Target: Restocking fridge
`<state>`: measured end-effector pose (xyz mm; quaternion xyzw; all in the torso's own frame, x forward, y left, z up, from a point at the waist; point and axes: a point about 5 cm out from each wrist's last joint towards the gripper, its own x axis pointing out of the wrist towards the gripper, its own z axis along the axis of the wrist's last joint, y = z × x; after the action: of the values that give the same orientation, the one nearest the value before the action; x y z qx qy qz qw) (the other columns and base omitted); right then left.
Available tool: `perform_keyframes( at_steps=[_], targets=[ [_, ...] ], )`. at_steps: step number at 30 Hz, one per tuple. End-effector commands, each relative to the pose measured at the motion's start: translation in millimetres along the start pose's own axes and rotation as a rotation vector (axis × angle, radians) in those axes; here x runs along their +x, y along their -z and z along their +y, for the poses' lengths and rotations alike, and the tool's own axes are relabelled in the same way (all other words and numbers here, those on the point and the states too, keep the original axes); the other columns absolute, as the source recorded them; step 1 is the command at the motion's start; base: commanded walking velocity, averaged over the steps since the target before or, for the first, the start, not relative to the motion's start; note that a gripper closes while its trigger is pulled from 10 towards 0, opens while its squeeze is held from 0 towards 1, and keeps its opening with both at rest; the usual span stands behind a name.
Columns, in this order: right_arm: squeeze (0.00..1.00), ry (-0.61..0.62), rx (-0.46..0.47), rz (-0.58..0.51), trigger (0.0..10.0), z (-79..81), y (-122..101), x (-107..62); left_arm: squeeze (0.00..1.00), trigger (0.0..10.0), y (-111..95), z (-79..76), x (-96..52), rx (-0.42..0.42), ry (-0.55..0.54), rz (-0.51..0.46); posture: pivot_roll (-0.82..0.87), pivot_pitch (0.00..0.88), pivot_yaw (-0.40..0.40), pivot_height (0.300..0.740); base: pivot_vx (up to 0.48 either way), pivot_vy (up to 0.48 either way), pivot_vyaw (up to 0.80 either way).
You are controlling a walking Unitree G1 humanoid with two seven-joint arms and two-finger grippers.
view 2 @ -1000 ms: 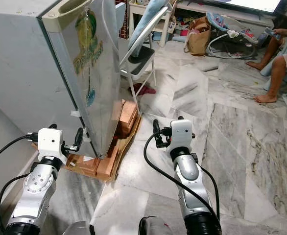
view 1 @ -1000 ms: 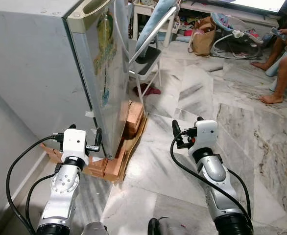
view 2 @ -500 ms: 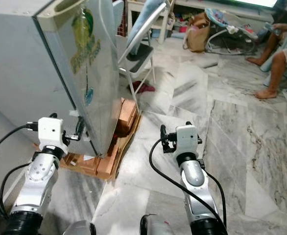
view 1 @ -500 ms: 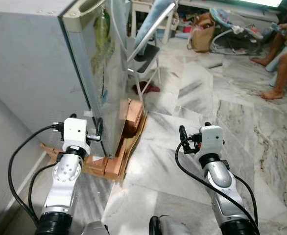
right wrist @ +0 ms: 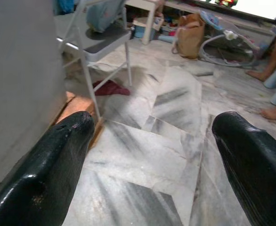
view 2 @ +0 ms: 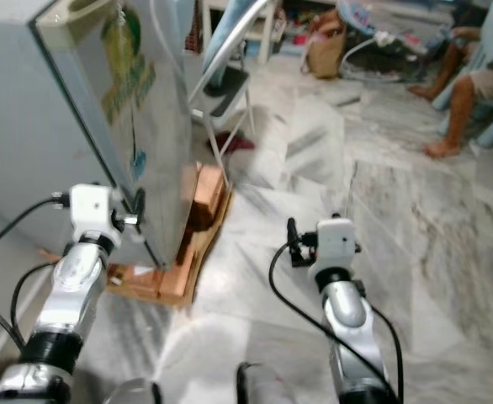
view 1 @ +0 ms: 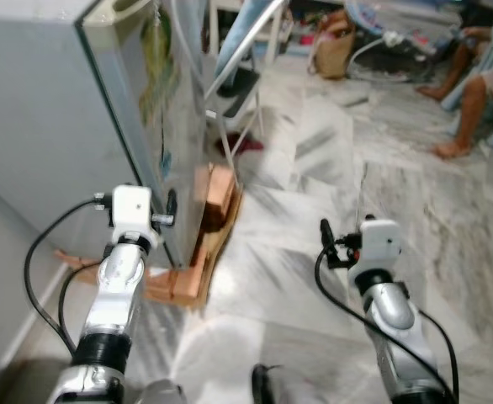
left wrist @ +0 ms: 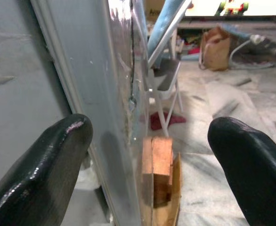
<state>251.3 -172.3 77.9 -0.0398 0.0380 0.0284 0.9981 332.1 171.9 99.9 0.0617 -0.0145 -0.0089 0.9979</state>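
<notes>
A grey fridge stands at my left with its door shut, stickers on the front. It rests on orange bricks and cardboard. My left gripper is open at the fridge's front corner. In the left wrist view its fingers straddle the door's edge, one finger by the side wall and one out before the door. My right gripper is open over the marble floor, with nothing between its fingers and apart from the fridge.
A folding chair with a blue cloth leans close to the fridge door, a red rag under it. A brown bag and a baby bouncer stand at the back. A person's legs are at the far right.
The whole picture has shifted and blurred as the camera moved. My left gripper has come up closer to the fridge's front corner. The right gripper sits lower and further right, still open.
</notes>
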Motion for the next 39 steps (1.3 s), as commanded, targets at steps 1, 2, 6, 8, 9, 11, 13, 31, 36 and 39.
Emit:
perform_keyframes(
  at_steps=[1,2,6,8,9,11,13,31,36,39],
  targets=[
    [0.00,-0.002,-0.011,-0.002,10.0,-4.5,-3.9,-5.0,0.00,10.0,2.4,6.9,4.0,0.009,-0.033,0.014,-0.06,0.177,-0.086,0.740,0.000,0.000,0.00],
    [0.00,-0.001,-0.011,0.001,10.0,-5.6,-3.7,-6.9,0.00,10.0,1.2,7.7,6.7,0.014,-0.036,0.015,-0.07,0.180,-0.088,0.740,0.000,0.000,0.00],
    [0.00,-0.001,-0.021,0.024,10.0,-10.8,-2.2,-19.3,0.00,10.0,-8.6,14.9,23.2,0.005,-0.095,0.019,-0.10,0.197,-0.095,0.740,0.000,0.000,0.00],
    [0.00,-0.002,-0.024,0.029,10.0,-11.4,-1.5,-21.4,0.00,10.0,-10.8,15.8,25.8,0.004,-0.103,0.017,-0.10,0.199,-0.095,0.740,0.000,0.000,0.00],
    [0.00,-0.003,-0.025,0.033,10.0,-11.8,-1.1,-23.0,0.00,10.0,-12.0,16.3,27.5,0.003,-0.108,0.016,-0.10,0.198,-0.095,0.740,0.000,0.000,0.00],
    [0.00,-0.002,-0.027,0.037,10.0,-12.5,-0.6,-24.8,0.00,10.0,-15.1,16.1,30.4,0.001,-0.107,0.010,-0.11,0.199,-0.095,0.740,0.000,0.000,0.00],
    [0.00,0.001,-0.031,0.045,10.0,-13.5,-0.5,-27.1,0.00,10.0,-20.3,13.7,35.4,-0.003,-0.095,-0.002,-0.11,0.197,-0.094,0.740,0.000,0.000,0.00],
    [0.00,0.086,-0.071,0.086,10.0,-17.9,4.8,-17.2,0.00,10.0,-51.5,-81.9,48.4,-0.027,0.277,-0.073,-0.08,0.192,-0.071,0.740,0.000,0.000,0.00],
    [0.00,0.111,-0.072,0.138,10.0,-22.0,14.0,-17.8,0.00,10.0,-71.3,-129.0,46.8,-0.034,0.446,-0.096,-0.06,0.177,-0.067,0.740,0.000,0.000,0.00],
    [0.00,0.126,-0.060,0.183,10.0,-22.0,22.1,-18.6,0.00,10.0,-98.4,-197.2,21.5,-0.033,0.747,-0.208,-0.05,0.166,-0.065,0.740,0.000,0.000,0.00]
  ],
)
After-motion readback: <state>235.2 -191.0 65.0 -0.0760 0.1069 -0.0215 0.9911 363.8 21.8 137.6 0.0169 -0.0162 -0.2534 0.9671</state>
